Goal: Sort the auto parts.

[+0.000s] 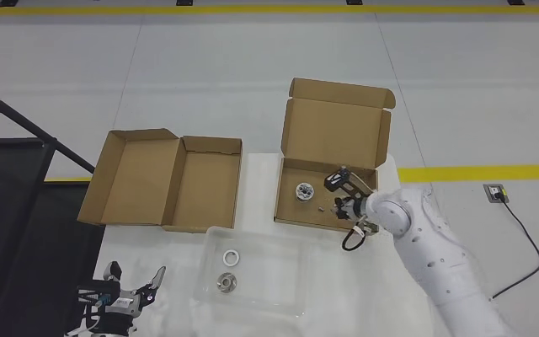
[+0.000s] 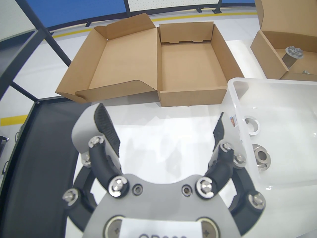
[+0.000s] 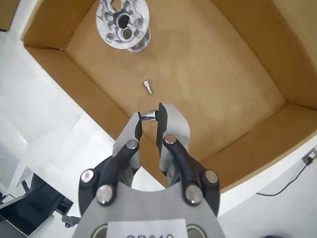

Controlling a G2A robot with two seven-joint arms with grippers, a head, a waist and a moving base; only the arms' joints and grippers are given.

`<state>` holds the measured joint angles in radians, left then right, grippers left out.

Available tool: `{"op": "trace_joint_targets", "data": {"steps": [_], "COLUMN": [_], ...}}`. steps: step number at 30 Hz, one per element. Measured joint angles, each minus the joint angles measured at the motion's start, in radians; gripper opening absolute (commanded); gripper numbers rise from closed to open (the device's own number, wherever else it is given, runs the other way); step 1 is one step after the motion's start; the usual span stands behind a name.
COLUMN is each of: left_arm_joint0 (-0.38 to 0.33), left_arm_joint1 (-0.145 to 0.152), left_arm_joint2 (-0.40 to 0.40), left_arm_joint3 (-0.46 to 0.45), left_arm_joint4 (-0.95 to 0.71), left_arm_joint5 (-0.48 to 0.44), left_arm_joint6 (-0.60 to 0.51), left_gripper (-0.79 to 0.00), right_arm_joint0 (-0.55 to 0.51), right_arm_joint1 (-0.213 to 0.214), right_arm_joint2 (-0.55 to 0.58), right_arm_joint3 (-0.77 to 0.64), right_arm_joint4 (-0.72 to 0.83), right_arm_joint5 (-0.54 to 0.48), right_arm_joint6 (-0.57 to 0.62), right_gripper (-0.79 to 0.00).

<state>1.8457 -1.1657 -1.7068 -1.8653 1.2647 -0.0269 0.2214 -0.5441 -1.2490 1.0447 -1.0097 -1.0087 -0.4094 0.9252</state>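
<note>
Right gripper (image 3: 149, 113) pinched on a small bolt (image 3: 150, 116) over the cardboard box (image 3: 223, 75) floor, second bolt (image 3: 147, 87) lying close ahead, flanged hub (image 3: 122, 29) farther in, left gripper (image 2: 160, 112) spread wide beside the clear bin (image 2: 232, 86) holding two rings (image 2: 252, 125).

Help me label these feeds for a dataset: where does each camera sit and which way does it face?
Top view: above the arms, looking down at the table; shows the left tool by the near corner and the right tool over the right box.
Left wrist view: on the left wrist, facing across the table toward the left box and clear bin; its open tool shows.
Right wrist view: on the right wrist, facing down into the right box; its tool grips a bolt.
Shared: all three show the flanged hub.
</note>
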Motion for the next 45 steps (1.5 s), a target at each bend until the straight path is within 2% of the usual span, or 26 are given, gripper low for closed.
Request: {"op": "trace_joint_targets", "data": {"steps": [8, 14, 17, 18, 19, 29, 37, 40, 45], "left_arm_joint0": [0.000, 0.000, 0.000, 0.000, 0.000, 0.000, 0.000, 0.000, 0.000], "left_arm_joint1": [0.000, 0.000, 0.000, 0.000, 0.000, 0.000, 0.000, 0.000, 0.000], "left_arm_joint2": [0.000, 0.000, 0.000, 0.000, 0.000, 0.000, 0.000, 0.000, 0.000], "left_arm_joint3": [0.000, 0.000, 0.000, 0.000, 0.000, 0.000, 0.000, 0.000, 0.000], "left_arm_joint4": [0.000, 0.000, 0.000, 0.000, 0.000, 0.000, 0.000, 0.000, 0.000], "left_arm_joint5": [0.000, 0.000, 0.000, 0.000, 0.000, 0.000, 0.000, 0.000, 0.000], "left_arm_joint6": [0.000, 0.000, 0.000, 0.000, 0.000, 0.000, 0.000, 0.000, 0.000], "left_gripper": [0.000, 0.000, 0.000, 0.000, 0.000, 0.000, 0.000, 0.000, 0.000], "right_arm_joint0": [0.068, 0.089, 0.100, 0.103, 0.108, 0.129, 0.112, 0.082, -0.035], "right_arm_joint1": [-0.047, -0.073, -0.082, -0.084, -0.087, -0.096, -0.081, -0.064, -0.021], "right_arm_joint2": [-0.091, -0.112, -0.119, -0.121, -0.122, -0.126, -0.096, -0.068, 0.009], "right_arm_joint3": [0.196, 0.284, 0.312, 0.319, 0.328, 0.354, 0.300, 0.223, -0.020], "right_arm_joint4": [-0.008, -0.003, 0.004, 0.006, 0.009, 0.002, -0.016, -0.030, -0.049], "right_arm_joint5": [0.111, 0.202, 0.217, 0.217, 0.215, 0.203, 0.195, 0.173, 0.107], "right_arm_joint6": [-0.104, -0.218, -0.243, -0.247, -0.252, -0.252, -0.260, -0.273, -0.276], "right_gripper": [-0.785, -0.785, -0.785, -0.637, -0.526, -0.526, -0.511, -0.489, -0.477]}}
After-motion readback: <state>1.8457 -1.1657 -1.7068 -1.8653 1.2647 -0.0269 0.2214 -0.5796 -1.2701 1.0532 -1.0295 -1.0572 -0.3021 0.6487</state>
